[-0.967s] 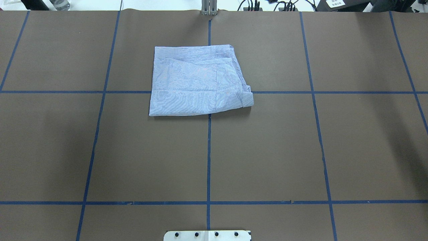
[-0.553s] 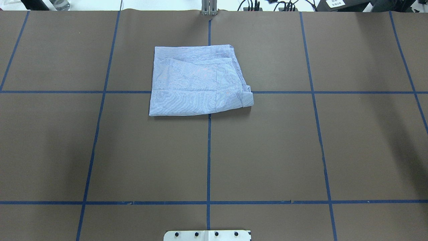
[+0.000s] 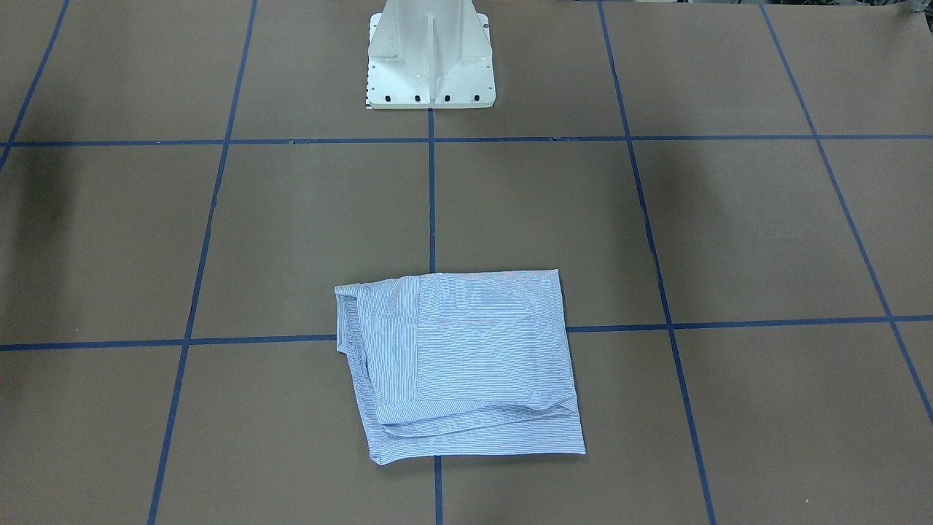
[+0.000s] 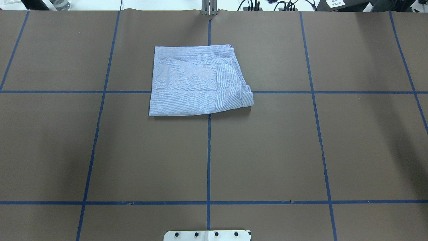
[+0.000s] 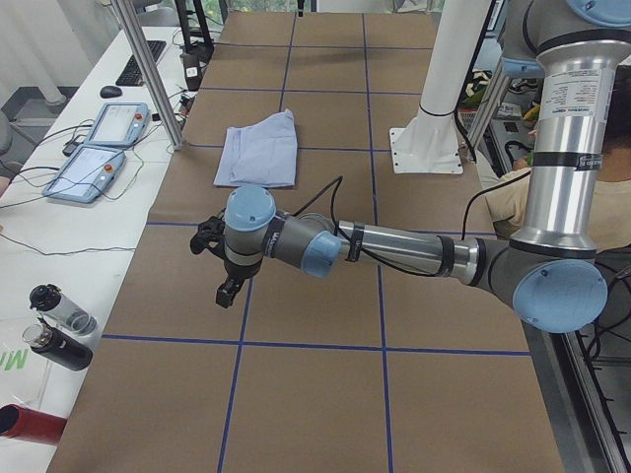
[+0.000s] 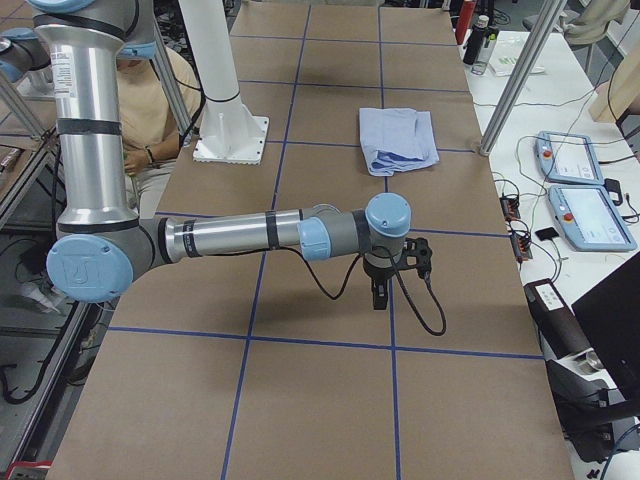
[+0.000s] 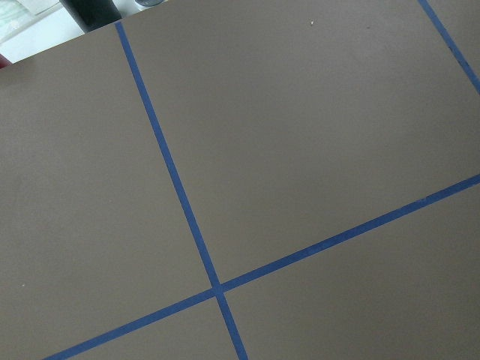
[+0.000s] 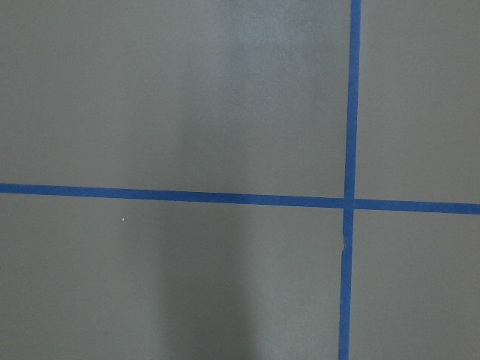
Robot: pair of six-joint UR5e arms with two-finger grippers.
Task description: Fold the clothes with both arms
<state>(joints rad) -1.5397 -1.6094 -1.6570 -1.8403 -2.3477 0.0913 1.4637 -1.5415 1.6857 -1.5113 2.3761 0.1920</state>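
The striped shirt (image 4: 197, 82) lies folded into a flat rectangle on the table (image 4: 267, 150), straight out from the white pedestal base (image 3: 430, 65), unmoved over the past second. Both arms are held high, well out to either side of the base and apart from the cloth. Whether the jaws of the left gripper (image 5: 227, 292) and right gripper (image 6: 379, 296) are apart or together cannot be told. The folding appears finished

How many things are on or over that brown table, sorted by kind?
Shirt, folded: 1
Robot arms: 2, the left arm and the right arm
White pedestal: 1
Total: 4
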